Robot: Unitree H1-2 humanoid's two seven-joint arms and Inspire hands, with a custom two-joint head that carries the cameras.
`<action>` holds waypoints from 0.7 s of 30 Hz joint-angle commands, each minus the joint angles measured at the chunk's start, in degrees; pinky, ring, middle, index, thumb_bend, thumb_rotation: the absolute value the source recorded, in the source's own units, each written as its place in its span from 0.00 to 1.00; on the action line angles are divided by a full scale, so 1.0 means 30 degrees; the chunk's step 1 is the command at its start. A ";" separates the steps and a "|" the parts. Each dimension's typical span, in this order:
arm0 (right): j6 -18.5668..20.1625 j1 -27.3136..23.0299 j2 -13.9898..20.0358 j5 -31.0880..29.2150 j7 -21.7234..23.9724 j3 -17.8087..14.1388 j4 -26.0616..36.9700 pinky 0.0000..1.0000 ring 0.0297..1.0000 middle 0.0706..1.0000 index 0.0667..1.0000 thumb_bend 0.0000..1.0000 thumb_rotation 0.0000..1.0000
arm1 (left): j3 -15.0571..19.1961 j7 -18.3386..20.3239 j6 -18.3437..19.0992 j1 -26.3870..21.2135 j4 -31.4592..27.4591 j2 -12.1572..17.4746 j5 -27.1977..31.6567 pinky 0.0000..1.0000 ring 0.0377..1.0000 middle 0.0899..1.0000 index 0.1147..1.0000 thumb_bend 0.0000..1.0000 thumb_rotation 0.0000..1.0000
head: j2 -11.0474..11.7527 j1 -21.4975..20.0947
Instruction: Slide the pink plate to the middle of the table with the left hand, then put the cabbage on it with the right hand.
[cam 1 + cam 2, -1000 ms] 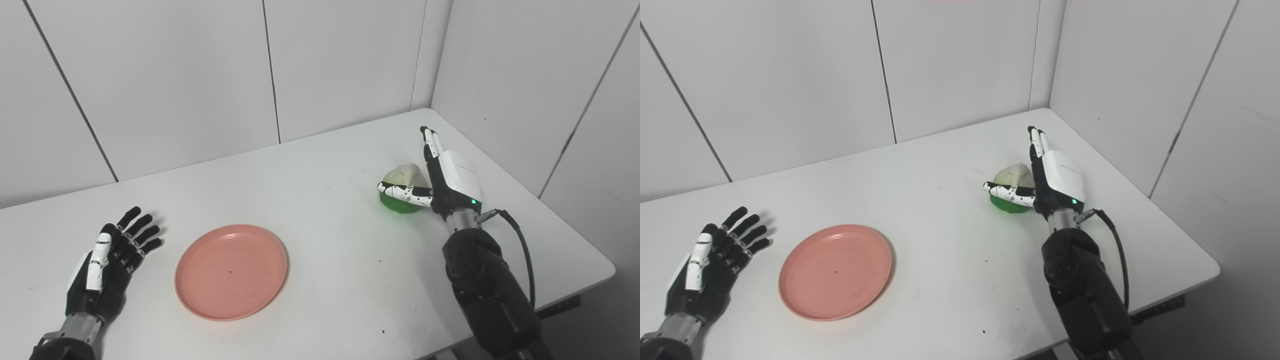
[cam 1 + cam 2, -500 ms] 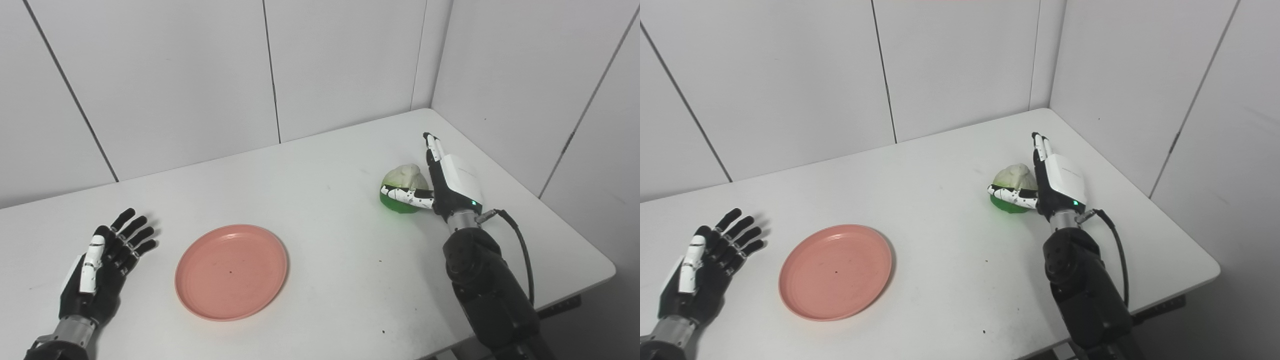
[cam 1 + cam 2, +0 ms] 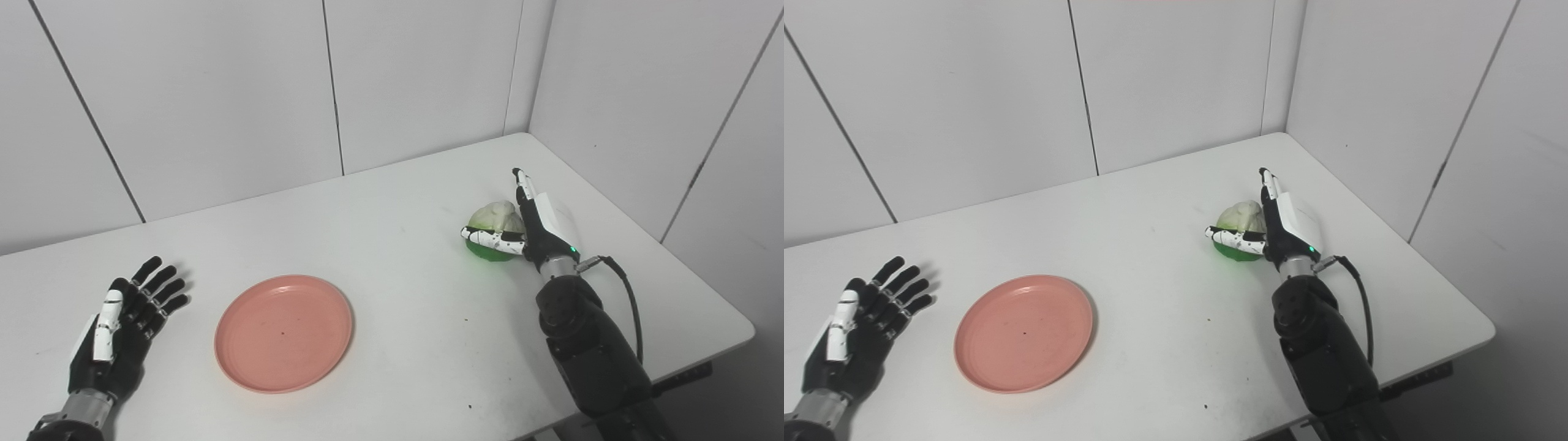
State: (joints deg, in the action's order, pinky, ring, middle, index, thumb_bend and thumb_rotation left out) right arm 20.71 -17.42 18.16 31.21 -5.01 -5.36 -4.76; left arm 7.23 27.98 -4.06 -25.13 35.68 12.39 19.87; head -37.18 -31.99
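Observation:
The pink plate (image 3: pixel 283 332) lies flat on the white table (image 3: pixel 404 288), left of the middle and near the front. The cabbage (image 3: pixel 493 215), pale on top and green below, sits at the right side. My right hand (image 3: pixel 540 222) stands on edge against the cabbage's right side. Its fingers point level and away, and its thumb crosses the cabbage's front; it is open, not closed around it. My left hand (image 3: pixel 121 323) lies open at the far left, fingers spread, a short gap from the plate's left rim.
White wall panels close the table's back and right side, meeting in a corner behind the cabbage. The table's right front corner (image 3: pixel 744 327) lies near my right forearm, and a black cable (image 3: pixel 625 288) loops off the wrist.
My left hand has shifted only slightly toward the front left, away from the plate. My right hand has sunk and turned more edge-on beside the cabbage. Plate and cabbage have stayed put.

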 commanded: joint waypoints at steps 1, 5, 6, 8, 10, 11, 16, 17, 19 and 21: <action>-0.1059 -0.0807 0.0553 -0.0143 -0.0414 0.0152 0.0139 0.75 0.89 0.98 1.00 1.00 0.55 | -0.0173 -0.0088 0.0647 0.1401 0.1180 -0.0046 -0.0243 0.83 0.85 0.87 0.85 0.47 0.97 | 0.0027 0.0009; -0.1099 -0.0827 0.0639 -0.0349 -0.0506 0.0378 -0.0117 0.77 0.91 0.98 1.00 1.00 0.55 | -0.0249 -0.0063 0.0413 0.1410 0.1293 -0.0010 -0.0342 0.82 0.85 0.87 0.85 0.48 0.96 | 0.0027 0.0009; -0.1086 -0.0838 0.0654 -0.0417 -0.0528 0.0402 -0.0160 0.78 0.91 0.97 1.00 1.00 0.54 | -0.0251 -0.0052 0.0387 0.1407 0.1319 -0.0007 -0.0330 0.82 0.85 0.87 0.85 0.49 0.95 | 0.0027 0.0009; -0.1065 -0.0872 0.0707 -0.0535 -0.0562 0.0463 -0.0300 0.78 0.92 0.98 1.00 1.00 0.53 | -0.0238 -0.0076 0.0470 0.1431 0.1233 -0.0049 -0.0275 0.82 0.84 0.86 0.85 0.49 0.94 | 0.0043 -0.0002; -0.0867 -0.0915 0.0735 -0.0558 -0.0547 0.0520 -0.0377 0.80 0.92 0.98 1.00 1.00 0.53 | -0.0253 -0.0066 0.0398 0.1412 0.1289 -0.0055 -0.0294 0.82 0.84 0.86 0.85 0.49 0.94 | 0.0057 0.0051; -0.0712 -0.0930 0.0757 -0.0493 -0.0535 0.0570 -0.0385 0.80 0.92 0.98 1.00 1.00 0.52 | -0.0268 -0.0090 0.0410 0.1411 0.1284 -0.0056 -0.0318 0.82 0.84 0.86 0.84 0.49 0.94 | 0.0057 0.0051; -0.0547 -0.0968 0.0871 -0.0416 -0.0670 0.0708 -0.0691 0.82 0.93 0.99 1.00 1.00 0.52 | -0.0279 -0.0128 0.0490 0.1408 0.1254 -0.0093 -0.0305 0.82 0.84 0.86 0.84 0.49 0.93 | 0.0095 0.0098; -0.0425 -0.0973 0.0867 -0.0385 -0.0654 0.0734 -0.0675 0.82 0.94 0.99 1.00 1.00 0.51 | -0.0280 -0.0096 0.0488 0.1418 0.1235 -0.0097 -0.0284 0.82 0.84 0.86 0.84 0.49 0.93 | 0.0095 0.0098; -0.0241 -0.0986 0.0851 -0.0303 -0.0667 0.0780 -0.0692 0.82 0.94 0.99 1.00 1.00 0.50 | -0.0304 -0.0130 0.0479 0.1435 0.1196 -0.0109 -0.0320 0.82 0.85 0.86 0.84 0.48 0.94 | 0.0124 0.0145; -0.0199 -0.0986 0.0830 -0.0302 -0.0706 0.0780 -0.0744 0.82 0.94 0.99 1.00 1.00 0.48 | -0.0348 -0.0178 0.0464 0.1448 0.1166 -0.0106 -0.0382 0.82 0.85 0.87 0.85 0.49 0.94 | 0.0130 0.0161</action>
State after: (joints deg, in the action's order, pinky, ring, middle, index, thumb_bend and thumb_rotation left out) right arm 20.11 -18.00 19.59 29.79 -5.60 -2.81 -7.62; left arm 6.76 28.13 -4.37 -25.17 35.92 12.56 19.80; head -36.83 -31.64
